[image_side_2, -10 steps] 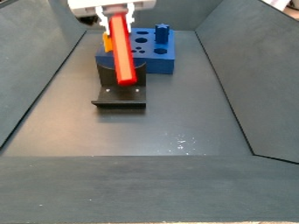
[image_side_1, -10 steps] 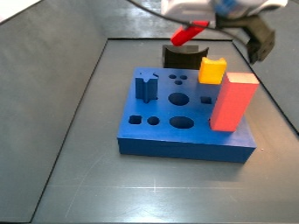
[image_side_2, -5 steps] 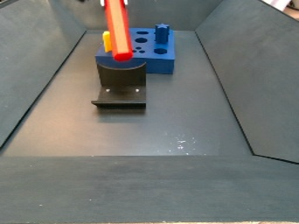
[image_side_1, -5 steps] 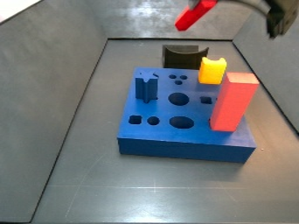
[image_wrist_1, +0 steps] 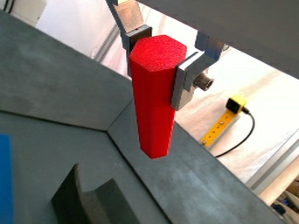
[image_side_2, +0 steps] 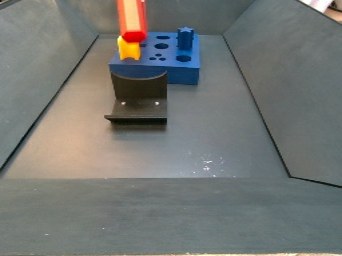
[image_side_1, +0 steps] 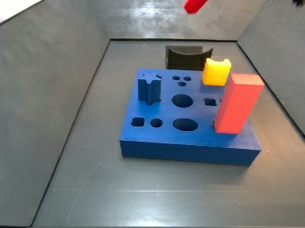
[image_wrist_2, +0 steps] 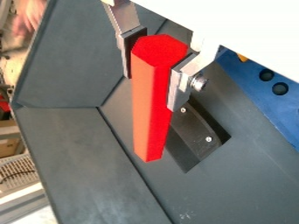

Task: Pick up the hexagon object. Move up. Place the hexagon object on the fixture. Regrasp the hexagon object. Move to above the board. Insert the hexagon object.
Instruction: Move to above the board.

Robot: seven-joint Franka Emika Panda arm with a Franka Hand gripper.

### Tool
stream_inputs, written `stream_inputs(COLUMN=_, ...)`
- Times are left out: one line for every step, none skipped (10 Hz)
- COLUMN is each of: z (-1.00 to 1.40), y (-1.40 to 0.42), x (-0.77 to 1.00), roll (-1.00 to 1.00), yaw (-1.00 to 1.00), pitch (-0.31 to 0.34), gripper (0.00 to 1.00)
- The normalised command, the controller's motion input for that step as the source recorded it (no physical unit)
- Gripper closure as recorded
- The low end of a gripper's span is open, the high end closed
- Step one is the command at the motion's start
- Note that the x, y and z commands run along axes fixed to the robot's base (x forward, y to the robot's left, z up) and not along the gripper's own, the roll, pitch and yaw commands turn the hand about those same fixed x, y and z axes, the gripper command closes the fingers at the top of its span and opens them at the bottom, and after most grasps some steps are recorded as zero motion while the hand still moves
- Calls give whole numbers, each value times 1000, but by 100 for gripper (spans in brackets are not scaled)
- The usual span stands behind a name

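Observation:
In both wrist views my gripper is shut on the top end of the hexagon object, a long bright red rod held at a slant between the silver fingers. Well below it lies the black fixture. In both side views only the rod's lower end shows at the top edge, high above the fixture; the gripper itself is out of frame there. The blue board sits beside the fixture.
On the board stand a yellow block with a hollowed top, a tall red-orange block and a blue peg. Sloping grey walls enclose the floor.
The rod has risen from the fixture's recess toward the top of both side views, and the gripper has left those frames upward.

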Motion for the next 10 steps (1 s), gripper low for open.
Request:
stream_inputs(z=1000, y=-58, x=40, roll=3, yaw=-24, pitch=109, gripper=100)
stream_inputs(z=1000, y=-57, x=42, roll=1, yaw=-11, pitch=126, gripper=100)
stream_inputs(z=943, y=-53, x=43, roll=-3, yaw=9, pitch=153, gripper=100)
stream_inputs(z=761, y=-38, x=46, roll=-12, yaw=39, pitch=174, gripper=100)
stream_inputs(z=624, y=-31, x=37, roll=-15, yaw=62, pitch=185, gripper=100)
stream_inputs(z=487, y=-28, x=37, roll=-23, yaw=85, pitch=184, gripper=100)
stream_inputs(z=313, y=-24, x=34, roll=-31, yaw=116, pitch=176, gripper=100)
stream_inputs(z=189, y=-21, x=30, roll=-36, yaw=132, pitch=159, gripper=100)
stream_inputs(z=85, y=-1000, x=-933, roll=-1000, yaw=-187, pitch=-89, gripper=100)
stream_inputs(z=99, y=-1000, x=-946, roll=-1000, yaw=-184, pitch=-106, gripper=100)
